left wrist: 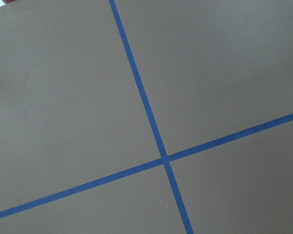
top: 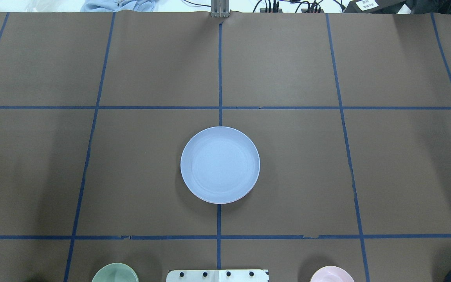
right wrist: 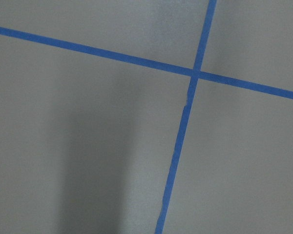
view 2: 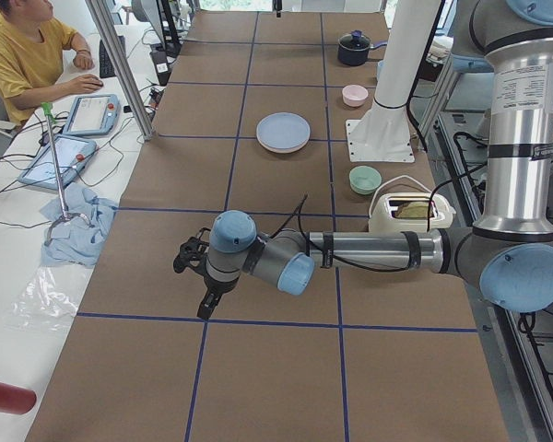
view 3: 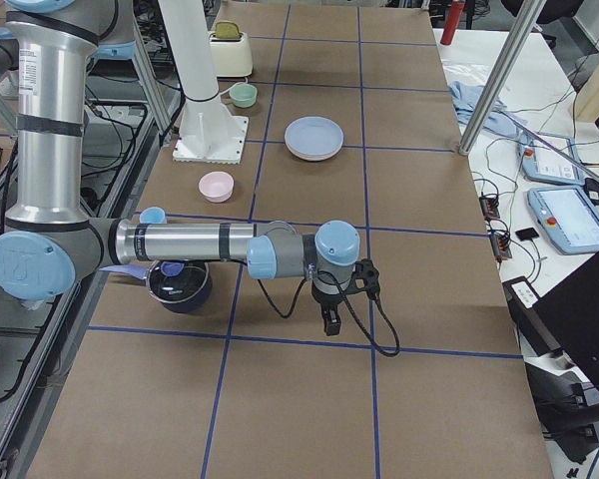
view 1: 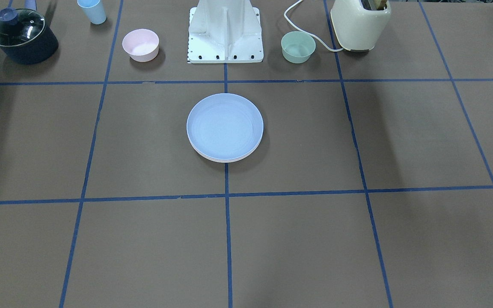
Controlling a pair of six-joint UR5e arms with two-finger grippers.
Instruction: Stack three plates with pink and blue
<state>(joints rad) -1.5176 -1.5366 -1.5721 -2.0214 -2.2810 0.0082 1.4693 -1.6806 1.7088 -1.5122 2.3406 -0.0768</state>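
Observation:
The light blue plate (view 1: 225, 126) lies on top of a stack at the table's middle, and it also shows in the overhead view (top: 220, 164). Pale rims of plates beneath it (view 1: 226, 159) peek out at its front edge; their colours are hard to tell. The pink and cream plates are otherwise hidden under it. My left gripper (view 2: 205, 304) hangs over bare table far from the stack, and it is open. My right gripper (view 3: 331, 321) hangs over the table's other end, and it is open too. Both wrist views show only brown table and blue tape.
Near my base (view 1: 225, 38) stand a small pink bowl (view 1: 140, 44), a small green bowl (view 1: 298, 47), a light blue cup (view 1: 92, 10), a dark pot with a glass lid (view 1: 22, 35) and a cream toaster (view 1: 360, 23). An operator (view 2: 23, 55) sits beside the table.

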